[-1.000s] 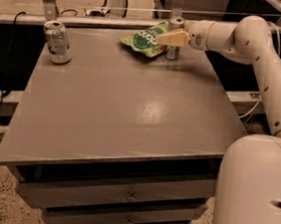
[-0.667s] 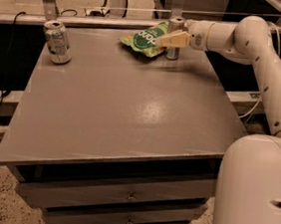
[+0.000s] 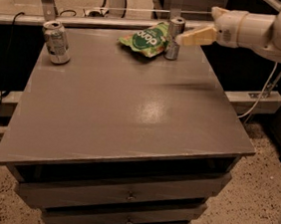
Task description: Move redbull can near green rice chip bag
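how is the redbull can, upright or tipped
upright: redbull can stands on its base beside the green rice chip bag, gripper close by

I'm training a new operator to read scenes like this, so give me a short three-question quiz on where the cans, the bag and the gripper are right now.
1. True or false: the redbull can stands upright right beside the green rice chip bag.
2. Where is the gripper? A) over the table's front edge; B) at the redbull can's picture-right side, near the far edge; C) below the table top.
3. Fill in: the stouter silver can stands near the table's far ____ corner, as the picture shows it.
Key: 1 true; 2 B; 3 left.
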Robot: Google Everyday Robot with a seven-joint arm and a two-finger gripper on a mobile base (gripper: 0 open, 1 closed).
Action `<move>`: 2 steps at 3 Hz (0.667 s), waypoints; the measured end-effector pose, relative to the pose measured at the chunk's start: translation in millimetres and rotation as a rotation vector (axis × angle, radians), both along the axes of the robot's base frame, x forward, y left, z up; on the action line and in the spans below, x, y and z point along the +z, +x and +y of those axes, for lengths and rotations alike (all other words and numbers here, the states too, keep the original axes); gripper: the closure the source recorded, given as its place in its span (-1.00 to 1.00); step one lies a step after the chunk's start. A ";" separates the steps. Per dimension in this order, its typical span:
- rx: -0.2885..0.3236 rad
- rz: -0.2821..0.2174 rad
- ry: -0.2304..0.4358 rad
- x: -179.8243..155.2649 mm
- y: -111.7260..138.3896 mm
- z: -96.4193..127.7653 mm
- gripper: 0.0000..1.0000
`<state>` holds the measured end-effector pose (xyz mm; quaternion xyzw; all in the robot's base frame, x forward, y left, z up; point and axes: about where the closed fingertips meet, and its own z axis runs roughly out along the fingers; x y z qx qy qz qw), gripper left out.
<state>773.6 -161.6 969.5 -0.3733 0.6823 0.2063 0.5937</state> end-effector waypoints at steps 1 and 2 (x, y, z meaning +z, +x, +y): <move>-0.047 -0.093 -0.070 46.8 -68.3 -25.9 -1.00; -0.044 -0.049 -0.094 25.8 -90.6 -26.7 -1.00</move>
